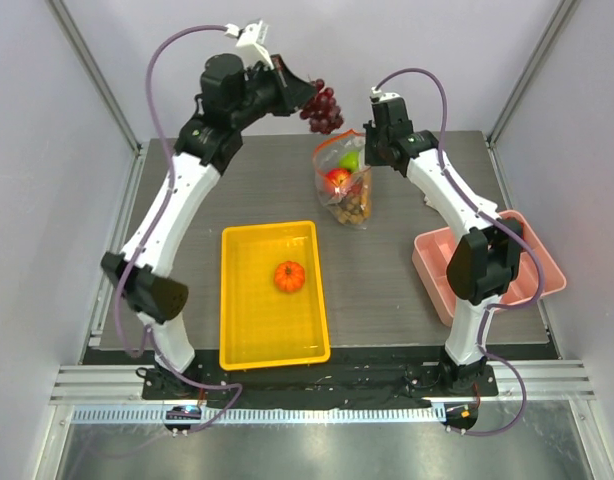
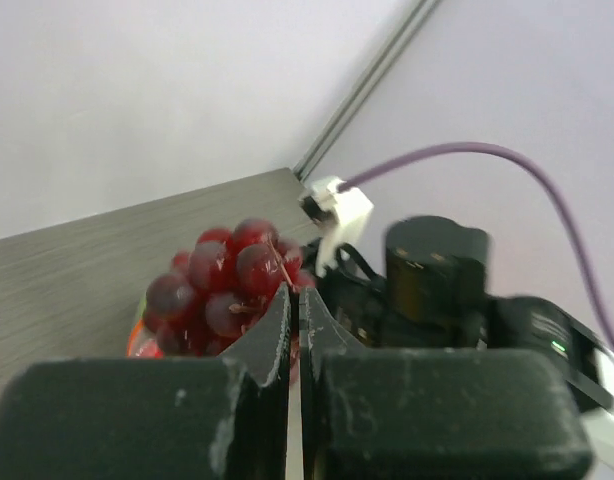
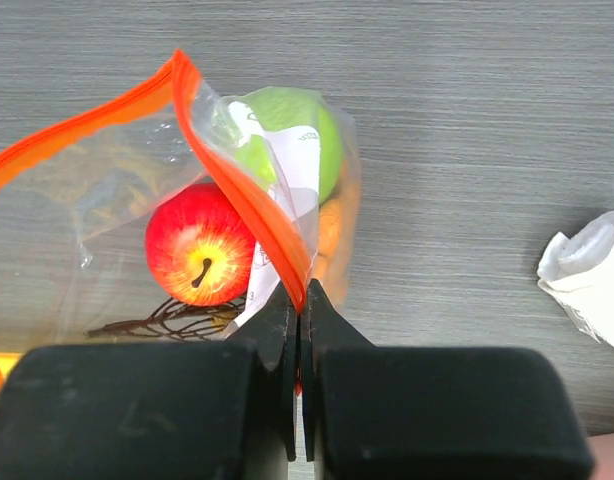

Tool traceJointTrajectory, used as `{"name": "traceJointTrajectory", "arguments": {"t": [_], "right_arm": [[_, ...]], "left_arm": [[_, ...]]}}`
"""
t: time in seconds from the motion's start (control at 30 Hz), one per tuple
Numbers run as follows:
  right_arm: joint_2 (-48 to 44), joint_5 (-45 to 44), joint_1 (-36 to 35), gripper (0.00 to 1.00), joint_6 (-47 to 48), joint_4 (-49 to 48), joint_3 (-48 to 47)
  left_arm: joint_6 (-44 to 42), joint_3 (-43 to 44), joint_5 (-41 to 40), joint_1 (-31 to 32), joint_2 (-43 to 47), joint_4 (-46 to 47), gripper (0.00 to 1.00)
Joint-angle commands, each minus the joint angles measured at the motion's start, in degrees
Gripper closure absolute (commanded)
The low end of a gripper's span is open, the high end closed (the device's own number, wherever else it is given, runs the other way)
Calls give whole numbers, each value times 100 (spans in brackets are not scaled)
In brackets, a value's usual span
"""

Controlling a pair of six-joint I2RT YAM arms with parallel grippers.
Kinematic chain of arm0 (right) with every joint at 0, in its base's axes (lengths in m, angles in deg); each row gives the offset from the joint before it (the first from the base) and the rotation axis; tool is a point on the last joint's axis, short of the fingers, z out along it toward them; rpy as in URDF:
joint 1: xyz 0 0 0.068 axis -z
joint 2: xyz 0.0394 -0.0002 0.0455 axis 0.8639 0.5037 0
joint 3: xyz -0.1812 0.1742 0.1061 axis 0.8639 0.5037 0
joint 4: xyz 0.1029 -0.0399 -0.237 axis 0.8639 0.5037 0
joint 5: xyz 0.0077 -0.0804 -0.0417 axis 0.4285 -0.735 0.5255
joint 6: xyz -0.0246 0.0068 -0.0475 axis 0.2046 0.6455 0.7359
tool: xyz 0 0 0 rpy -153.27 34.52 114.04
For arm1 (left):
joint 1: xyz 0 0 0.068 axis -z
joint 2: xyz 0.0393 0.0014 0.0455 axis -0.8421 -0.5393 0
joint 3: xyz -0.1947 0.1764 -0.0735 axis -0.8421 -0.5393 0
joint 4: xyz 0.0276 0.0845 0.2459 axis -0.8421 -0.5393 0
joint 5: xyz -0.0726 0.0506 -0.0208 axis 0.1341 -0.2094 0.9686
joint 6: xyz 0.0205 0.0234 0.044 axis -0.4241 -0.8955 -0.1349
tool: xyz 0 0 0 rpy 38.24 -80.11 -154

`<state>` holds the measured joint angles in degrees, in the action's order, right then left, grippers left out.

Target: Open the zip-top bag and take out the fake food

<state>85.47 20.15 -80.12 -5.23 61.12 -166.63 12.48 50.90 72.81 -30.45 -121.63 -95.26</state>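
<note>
The clear zip-top bag (image 1: 345,182) with its orange zip strip (image 3: 242,185) stands open at the table's back middle. My right gripper (image 1: 369,150) is shut on the strip's edge (image 3: 299,290) and holds the bag's mouth up. Inside show a red apple (image 3: 200,245), a green apple (image 3: 287,140), an orange piece (image 3: 332,235) and a tan cluster (image 1: 352,208). My left gripper (image 1: 305,98) is shut on the stem of the purple grape bunch (image 1: 324,108), held high above the bag; the bunch also shows in the left wrist view (image 2: 222,285). An orange pumpkin (image 1: 289,276) lies in the yellow tray (image 1: 239,300).
A pink tray (image 1: 439,268) stands at the right, under the right arm's elbow. A white roll of cloth (image 3: 587,275) lies on the table right of the bag. The enclosure walls stand close behind both grippers.
</note>
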Motion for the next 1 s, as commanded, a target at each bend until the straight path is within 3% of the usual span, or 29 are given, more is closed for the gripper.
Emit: {"name": "traceJointTrajectory", "arguments": {"t": [0.0, 0.2, 0.43, 0.63, 0.97], "right_arm": [[-325, -127, 32, 99, -82, -155, 135], [-536, -83, 58, 99, -47, -244, 408], [-721, 22, 58, 98, 50, -332, 610], [-791, -39, 50, 99, 120, -349, 654], [-835, 119, 50, 99, 24, -446, 786]], "left_arm": [[-172, -774, 358, -20, 957, -71, 100], [136, -2603, 482, -2, 2336, 50, 100], [338, -5851, 25, -11, 4217, 252, 100], [444, -7279, -406, -11, 5298, 41, 100], [873, -8335, -1994, -11, 5195, 95, 100]]}}
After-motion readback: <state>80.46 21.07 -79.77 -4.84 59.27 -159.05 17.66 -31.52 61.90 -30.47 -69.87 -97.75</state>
